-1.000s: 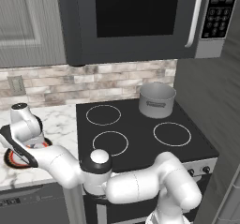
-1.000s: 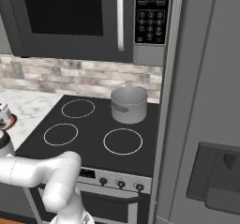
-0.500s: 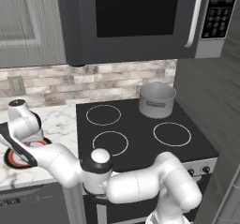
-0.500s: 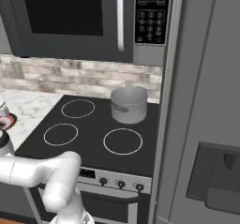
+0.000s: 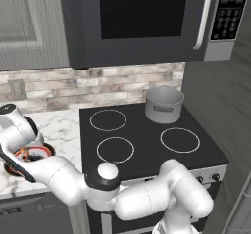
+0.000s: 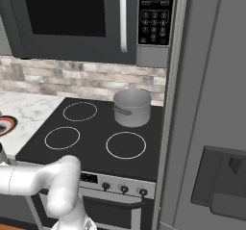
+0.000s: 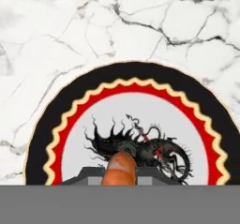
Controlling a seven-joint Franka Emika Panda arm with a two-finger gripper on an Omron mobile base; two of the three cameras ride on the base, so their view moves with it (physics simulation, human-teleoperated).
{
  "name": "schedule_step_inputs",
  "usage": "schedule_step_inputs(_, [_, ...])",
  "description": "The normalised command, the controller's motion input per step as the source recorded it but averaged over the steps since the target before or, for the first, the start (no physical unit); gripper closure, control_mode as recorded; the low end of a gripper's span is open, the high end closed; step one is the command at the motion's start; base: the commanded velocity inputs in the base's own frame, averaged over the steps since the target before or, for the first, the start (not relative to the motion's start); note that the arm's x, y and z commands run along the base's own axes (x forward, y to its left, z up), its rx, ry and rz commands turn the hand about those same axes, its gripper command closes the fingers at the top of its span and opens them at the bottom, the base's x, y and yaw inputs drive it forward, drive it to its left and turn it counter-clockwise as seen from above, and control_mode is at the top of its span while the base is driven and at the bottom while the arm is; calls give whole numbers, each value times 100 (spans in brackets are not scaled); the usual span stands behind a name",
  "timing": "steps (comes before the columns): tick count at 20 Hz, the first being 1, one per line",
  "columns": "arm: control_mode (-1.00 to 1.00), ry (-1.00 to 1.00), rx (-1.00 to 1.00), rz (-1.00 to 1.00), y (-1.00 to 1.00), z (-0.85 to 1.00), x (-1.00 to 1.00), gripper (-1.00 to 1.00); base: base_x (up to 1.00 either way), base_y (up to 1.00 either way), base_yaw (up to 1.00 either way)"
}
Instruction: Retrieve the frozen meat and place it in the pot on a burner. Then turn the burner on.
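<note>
The frozen meat (image 7: 120, 168), an orange-tan lump, sits between my gripper's (image 7: 120, 177) dark fingertips at the bottom of the hand view, above a round black-and-red plate (image 7: 70, 124) with a dark dragon print. The gripper looks shut on the meat. In the left base view my hand (image 5: 19, 130) hangs over that plate (image 5: 43, 151) on the marble counter, left of the stove. The grey metal pot (image 5: 164, 105) stands on the back right burner, also seen as the pot (image 6: 132, 107) in the right base view.
The black stove top (image 5: 147, 140) has three bare burner rings. Its knobs (image 6: 124, 189) run along the front panel. A microwave (image 5: 142, 17) hangs low over the stove. My own arm (image 5: 63, 179) bends across the stove's front. A tall grey fridge (image 6: 211, 128) stands at the right.
My hand has drifted slightly left and up over the plate. The pot and the stove have not moved.
</note>
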Motion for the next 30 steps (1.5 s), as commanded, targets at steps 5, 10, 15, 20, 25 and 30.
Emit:
schedule_step_inputs(5, [-100,-44,-12,-11,-49,12,-32,100,0,0,0])
schedule_step_inputs(10, [-100,-41,-8,0,-75,21,-30,100,0,0,0])
schedule_step_inputs(15, [-100,-18,1,0,-100,62,-2,100,0,0,0])
schedule_step_inputs(20, [-100,-8,1,2,-99,58,-3,100,0,0,0])
schedule_step_inputs(25, [-100,0,0,9,-90,58,-11,100,0,0,0])
schedule_step_inputs(30, [-100,1,0,18,-99,51,-19,100,0,0,0])
